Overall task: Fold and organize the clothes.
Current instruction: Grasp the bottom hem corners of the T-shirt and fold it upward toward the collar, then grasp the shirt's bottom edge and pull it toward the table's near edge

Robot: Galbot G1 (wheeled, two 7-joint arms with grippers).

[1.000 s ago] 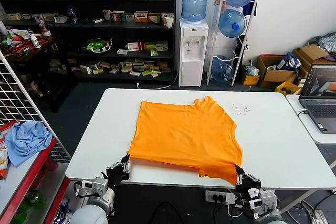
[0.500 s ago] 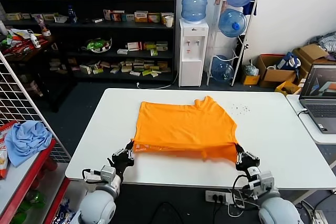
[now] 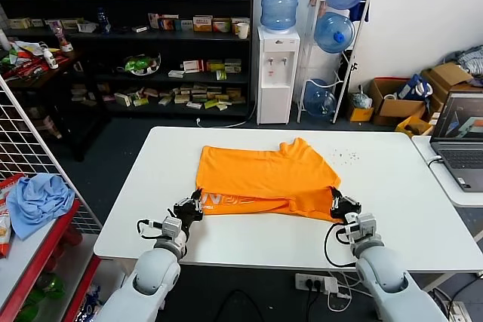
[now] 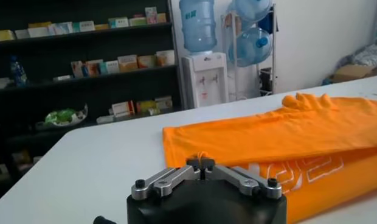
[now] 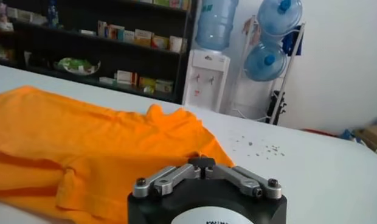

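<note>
- Left gripper (image 3: 192, 207): at the near left corner of the folded shirt, low over the white table (image 3: 136, 209); in the left wrist view its fingertips meet on a small pinch of orange hem, so it is closed on the fabric.
- Right gripper (image 3: 341, 206): at the near right corner of the shirt, just above the table; in the right wrist view the fingertips look together at the cloth edge, but whether fabric sits between them cannot be told.
- Orange T-shirt (image 3: 260, 180): lies flat at the middle of the table; its near part is folded back over the rest, so a band with white lettering (image 3: 234, 200) faces up along the near edge; the collar points to the right.
- Laptop (image 3: 462, 141): open on a second white surface to the right of the table.
- Light blue cloth (image 3: 38, 200): bunched on a red shelf beside a wire rack, left of the table and well apart from it.
- Water dispenser (image 3: 278, 50): against the far wall, carrying a blue bottle; a rack of spare bottles (image 3: 336, 32) stands just beside it; dark shelves of boxed goods (image 3: 151, 43) fill the far left.
</note>
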